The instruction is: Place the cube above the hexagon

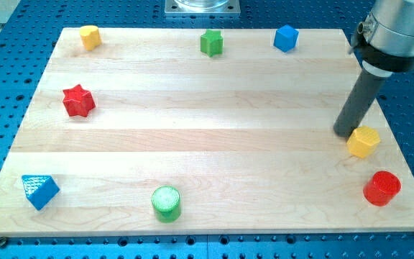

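Note:
A blue cube [285, 37] sits near the view's top edge, right of centre. A yellow hexagon [363, 142] lies at the view's right side. My tip [345, 132] rests on the board just left of the yellow hexagon, touching or almost touching its upper-left side. The blue cube is well above and to the left of the hexagon, far from my tip.
A red cylinder [382, 188] lies below the hexagon. A green star [211, 43] and a yellow block [89, 36] sit along the top. A red star [78, 101] is at left, a blue triangle [39, 191] at bottom left, a green cylinder [167, 203] at bottom centre.

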Action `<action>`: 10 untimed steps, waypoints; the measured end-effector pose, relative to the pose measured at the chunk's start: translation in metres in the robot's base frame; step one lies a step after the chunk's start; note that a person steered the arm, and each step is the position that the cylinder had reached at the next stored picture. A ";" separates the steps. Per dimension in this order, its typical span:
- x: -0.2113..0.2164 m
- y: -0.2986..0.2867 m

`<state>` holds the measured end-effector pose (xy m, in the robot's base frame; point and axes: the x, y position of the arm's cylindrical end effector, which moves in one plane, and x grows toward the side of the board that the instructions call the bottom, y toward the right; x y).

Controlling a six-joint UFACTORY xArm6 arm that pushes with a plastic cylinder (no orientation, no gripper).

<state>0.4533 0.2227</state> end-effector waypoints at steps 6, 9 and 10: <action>-0.262 -0.049; -0.204 -0.194; -0.134 -0.221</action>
<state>0.3197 0.0020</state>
